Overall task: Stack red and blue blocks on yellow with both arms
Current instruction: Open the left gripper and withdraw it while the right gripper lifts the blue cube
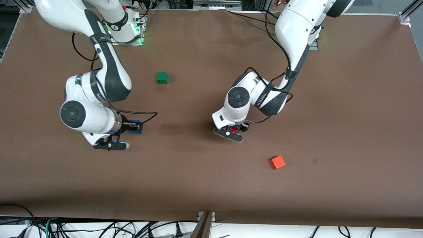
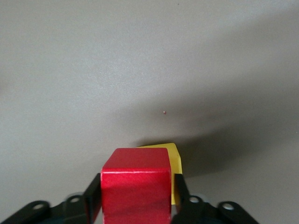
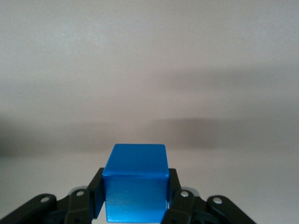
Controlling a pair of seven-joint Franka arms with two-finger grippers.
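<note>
The left gripper (image 1: 235, 130) is opening around the red block (image 2: 136, 189), and in the left wrist view the yellow cube (image 2: 171, 161) shows just below and past it, mostly hidden by the red one. Whether red already touches yellow or hangs a little above it I cannot tell from this angle. In the front view only a sliver of red shows at the fingers, near the middle of the table, and yellow is covered by the wrist.

The right gripper (image 1: 132, 127) is closed on the blue block (image 3: 135, 181) and holds it over bare table toward the right arm's end, well apart from the yellow cube.

Whether the first of the 2 placements is finished I cannot say for sure: both blocks are picked up, red is being released at yellow, and blue has yet to be carried over and put on top.

An orange cube (image 1: 277, 162) lies nearer the front camera than the left gripper, and a green cube (image 1: 162, 77) lies farther from it, between the 2 arms; neither belongs to the stack.

Some grey lettering runs along each arm's wrist link, too small to read; the blocks carry no markings.
</note>
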